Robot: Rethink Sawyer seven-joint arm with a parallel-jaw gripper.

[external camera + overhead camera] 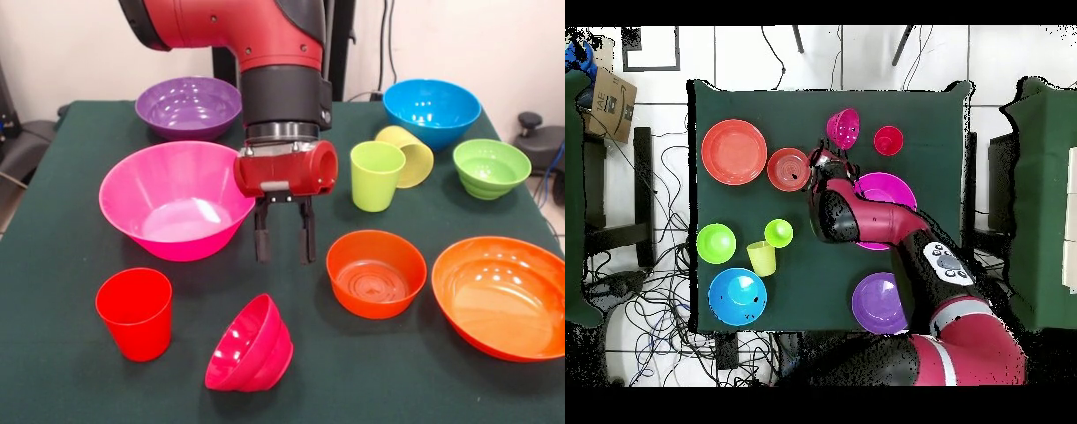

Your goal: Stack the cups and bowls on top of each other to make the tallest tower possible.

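We see the gripper (284,249) hanging over the green table (53,230), fingers a little apart and holding nothing. It is between the big pink bowl (174,210) and the small orange bowl (376,272). The small magenta bowl (251,346) lies tipped on its side just in front (its mouth faces left). The red cup (135,313) stands alone. The yellow cup (407,155) leans tipped behind the lime cup (376,175). Nothing is stacked yet.

text: none legible | cardboard box (612,100) (print too small to read)
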